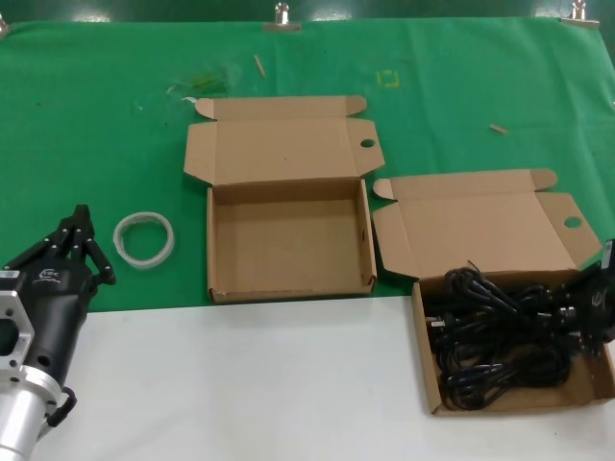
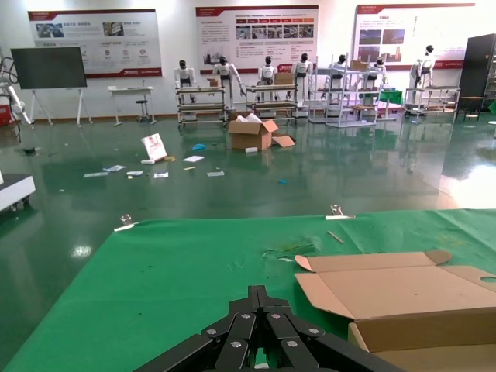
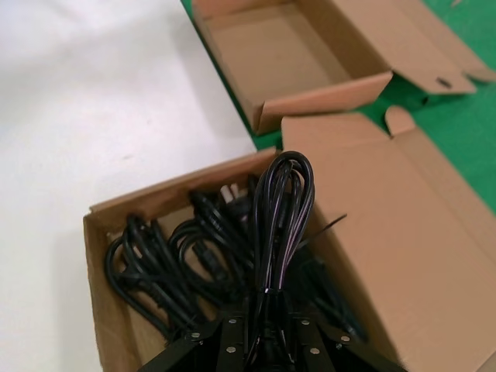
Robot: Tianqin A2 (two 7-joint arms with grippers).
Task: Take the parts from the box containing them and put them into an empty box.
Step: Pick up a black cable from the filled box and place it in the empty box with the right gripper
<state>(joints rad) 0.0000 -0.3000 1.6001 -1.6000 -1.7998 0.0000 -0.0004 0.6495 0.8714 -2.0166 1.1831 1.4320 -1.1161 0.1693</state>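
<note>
While the right hand (image 3: 267, 341) sits low over the near right corner of the surface (image 1: 240, 384), its fingers are pressed onto one coiled cable bundle (image 3: 280, 225), whose looped end stands out beyond the fingertips in the right wrist view. That bundle looks raised a little above the others, though whether it is fully clear of them I cannot tell. Beneath and beside it the remaining parts (image 1: 500, 341) lie tangled in the box containing them (image 1: 430, 384), which rests on the white part of the surface with its lid (image 1: 480, 221) folded back onto the green cloth (image 1: 96, 125).

At the near left, the left hand (image 1: 82, 240) waits apart from the work, its fingers drawn together to a point and holding nothing. Just beyond it lies a white ring (image 1: 144, 238) on the cloth.

Farther off, in the middle, the empty box (image 1: 216, 288) stands open with its lid (image 1: 279, 149) laid back; its floor shows bare cardboard, with no cable in it.

By my judgement the task is at its very start: nothing has been delivered, one bundle is gripped for the first carry toward the middle box, and every other bundle in the pile remains to be moved.
</note>
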